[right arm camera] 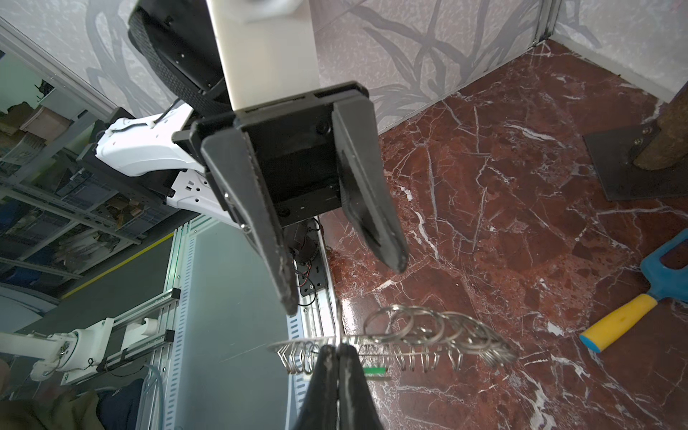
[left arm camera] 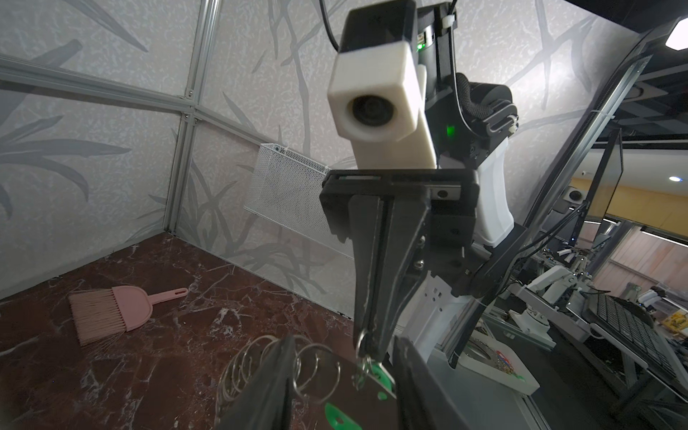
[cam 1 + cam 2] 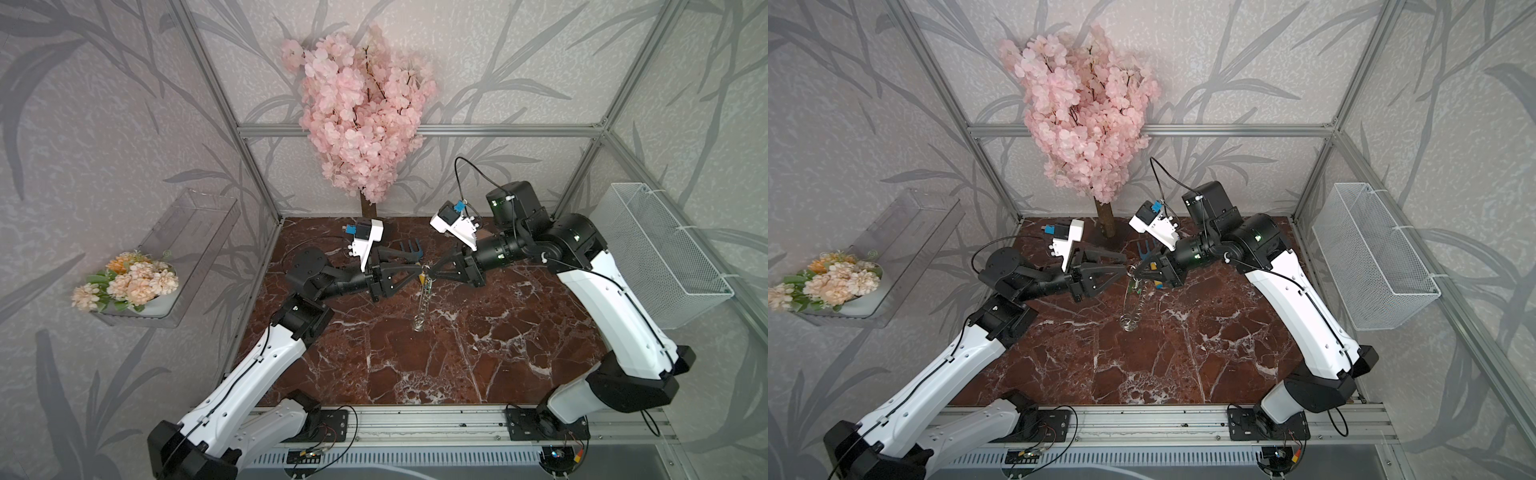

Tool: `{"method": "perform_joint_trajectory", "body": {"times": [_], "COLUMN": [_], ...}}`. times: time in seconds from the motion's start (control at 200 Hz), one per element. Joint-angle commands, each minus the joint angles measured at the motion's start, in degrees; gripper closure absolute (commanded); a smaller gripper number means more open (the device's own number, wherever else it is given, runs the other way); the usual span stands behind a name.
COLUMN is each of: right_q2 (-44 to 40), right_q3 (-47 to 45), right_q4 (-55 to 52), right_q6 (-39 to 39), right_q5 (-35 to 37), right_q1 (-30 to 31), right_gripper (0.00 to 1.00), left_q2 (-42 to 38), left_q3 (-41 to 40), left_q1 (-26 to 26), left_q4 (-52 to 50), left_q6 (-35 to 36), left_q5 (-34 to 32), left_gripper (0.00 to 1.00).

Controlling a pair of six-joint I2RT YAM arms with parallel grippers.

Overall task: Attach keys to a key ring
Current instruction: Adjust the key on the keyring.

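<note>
Mid-worktop meeting of both arms above the red-brown marble worktop (image 3: 415, 374). Right pincer (image 2: 368, 346) with tips pressed together, clamped on the fringed rim of the key ring (image 1: 439, 337). Key ring edge-on in both top views, slanting from the pincer tips down towards the worktop; contact of its lower end with the marble not discernible. Key (image 2: 379, 374) with pale green tag hanging just below the right pincer tips, among the small split rings at the held end; exact ring carrying it too small to tell. Left pincer (image 1: 344, 286) with fingers (image 1: 387, 245) clearly apart, one on each side of the ring's fringe in the left wrist view, nothing gripped. Blue toy fork with yellow handle (image 1: 618, 320) flat on the worktop just behind the pincers. Pink hand brush (image 2: 111, 312) on the marble near the right wall. Pink blossom tree (image 3: 361, 112) at the back edge; white mesh basket (image 3: 660, 257) on the right wall.
</note>
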Motion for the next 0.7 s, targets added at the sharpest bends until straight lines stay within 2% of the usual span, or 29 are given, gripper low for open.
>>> {"method": "perform_joint_trajectory", "body": {"times": [0.0, 0.19, 0.28, 0.44, 0.695], "right_q2": [0.39, 0.85, 1.13, 1.49, 1.93], "right_q3": [1.83, 1.74, 1.78, 1.66, 1.94], "right_q4": [-0.11, 0.02, 0.07, 0.57, 0.45], "right_q6": [-0.78, -0.70, -0.67, -0.45, -0.60], "right_q5": [-1.18, -1.76, -2.13, -2.57, -3.07], "right_q1": [0.24, 0.21, 0.24, 0.37, 0.50], "right_gripper": [1.00, 1.00, 1.00, 1.00, 1.00], "left_q2": [0.08, 0.34, 0.54, 1.04, 0.74], "left_q3": [1.97, 2.01, 2.03, 2.17, 2.04], "left_q1": [-0.20, -0.16, -0.17, -0.15, -0.23], "left_q4": [-0.84, 0.09, 1.09, 1.74, 1.48], "left_q6": [1.73, 1.25, 0.59, -0.20, -0.17], "left_q5": [2.41, 3.13, 4.03, 6.02, 6.20], "left_gripper": [0.54, 0.56, 0.66, 0.74, 0.76]}}
